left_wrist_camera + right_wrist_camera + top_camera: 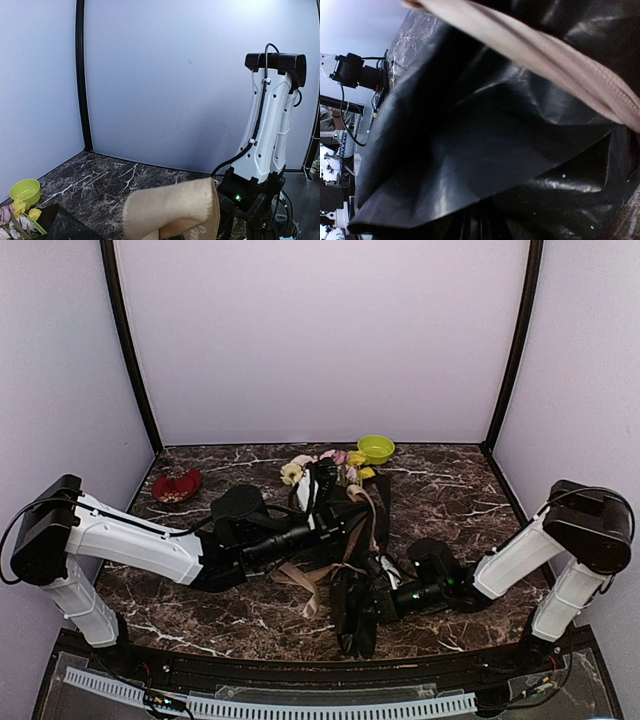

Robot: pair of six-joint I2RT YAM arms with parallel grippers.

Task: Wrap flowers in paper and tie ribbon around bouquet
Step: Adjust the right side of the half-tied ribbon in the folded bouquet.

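Bouquet (352,512) is lying mid-tabletop (450,502), flowers (335,462) pointing away from you. Your left tool (320,492) is pinching a fold of the ribbon (170,212) just beside the blooms. Your right tool (355,612) is sitting against the paper (470,150) at the near end; spread or closed, can't tell.

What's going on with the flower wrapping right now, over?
Left tool shut on flat beige ribbon. Right tool down at black crinkly paper bouquet, can't tell if jaws are spread or shut. Lime-green bowl and red dish at the back, out of the way.
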